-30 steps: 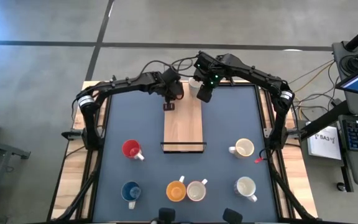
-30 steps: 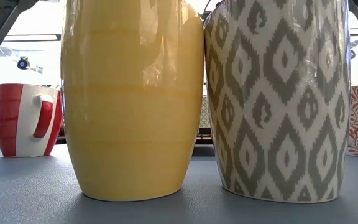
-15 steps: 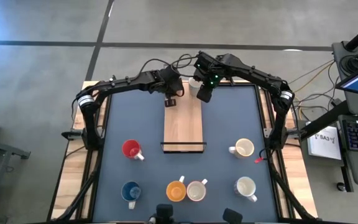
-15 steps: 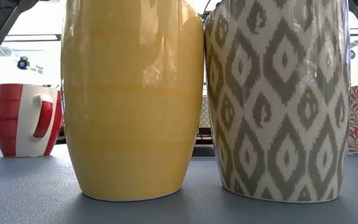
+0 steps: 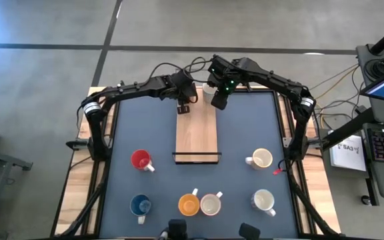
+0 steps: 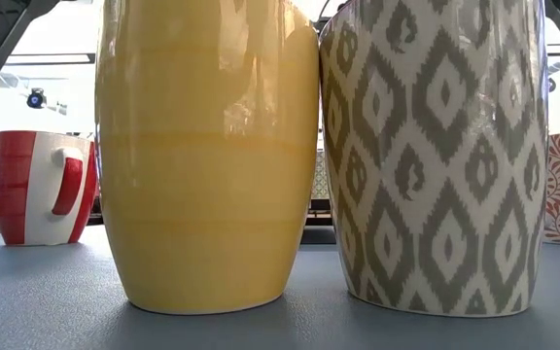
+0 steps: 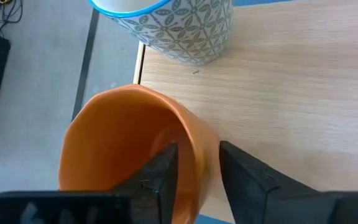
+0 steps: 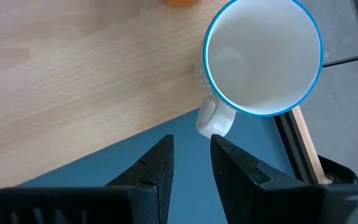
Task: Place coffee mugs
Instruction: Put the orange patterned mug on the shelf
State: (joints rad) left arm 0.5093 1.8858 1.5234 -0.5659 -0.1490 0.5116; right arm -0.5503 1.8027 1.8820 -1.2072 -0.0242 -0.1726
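Note:
An orange mug (image 7: 123,149) stands on the far left corner of the wooden board (image 5: 196,133). My left gripper (image 7: 199,149) is open over it, slanting down, with one finger inside the mug and one outside its wall. Next to it on the board's far end stands a patterned white mug with a blue rim (image 8: 263,56). My right gripper (image 8: 191,140) hovers open above the blue mat, near this mug's handle (image 8: 215,119), and holds nothing. Several more mugs stand on the mat's near half: red (image 5: 140,159), blue (image 5: 139,205), yellow (image 5: 189,204) and white (image 5: 210,204). My left gripper straddles the orange mug's wall (image 7: 197,134) on the side toward the board's middle, coming from above at a slant. One finger (image 7: 163,180) is inside and one (image 7: 247,180) outside. I cannot tell whether either finger touches the wall. The mug rests on the board.
Two cream mugs (image 5: 262,159) (image 5: 264,200) stand at the mat's right. A dark bar (image 5: 196,157) crosses the board's near end. In the low view a yellow mug (image 6: 207,156) and a grey-patterned mug (image 6: 436,156) fill the foreground, with a red-and-white mug (image 6: 42,185) at the left.
My left gripper's fingertips have drawn back a little toward the table's far edge and the hand has tipped slightly. My right arm has kept still.

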